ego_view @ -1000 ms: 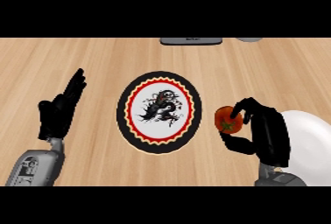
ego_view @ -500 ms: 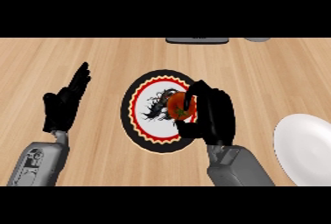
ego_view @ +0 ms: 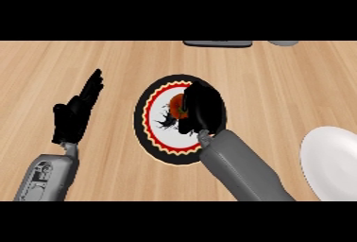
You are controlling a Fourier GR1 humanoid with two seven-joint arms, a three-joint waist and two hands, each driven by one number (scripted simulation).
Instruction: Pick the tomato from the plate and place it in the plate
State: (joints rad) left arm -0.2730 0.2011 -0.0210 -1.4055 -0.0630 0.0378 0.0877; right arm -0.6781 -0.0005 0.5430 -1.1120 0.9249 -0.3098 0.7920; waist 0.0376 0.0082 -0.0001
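Note:
A red tomato (ego_view: 177, 102) shows in part at the left side of my right hand (ego_view: 202, 108), whose fingers are curled round it. Hand and tomato are over the middle of the patterned plate (ego_view: 153, 137), which has a black rim, a red and yellow zigzag ring and a dark figure on white. Whether the tomato touches the plate is hidden by the hand. A plain white plate (ego_view: 333, 160) lies at the right edge with nothing on it. My left hand (ego_view: 75, 113) rests open at the left, fingers straight and pointing up.
A dark flat object (ego_view: 217, 43) and a grey one (ego_view: 284, 43) lie at the counter's far edge. Bare wooden counter (ego_view: 279, 90) stretches between the two plates and to the left of the patterned plate.
My right hand has carried the tomato leftward from beside the white plate to over the middle of the patterned plate. The left hand has stayed where it was.

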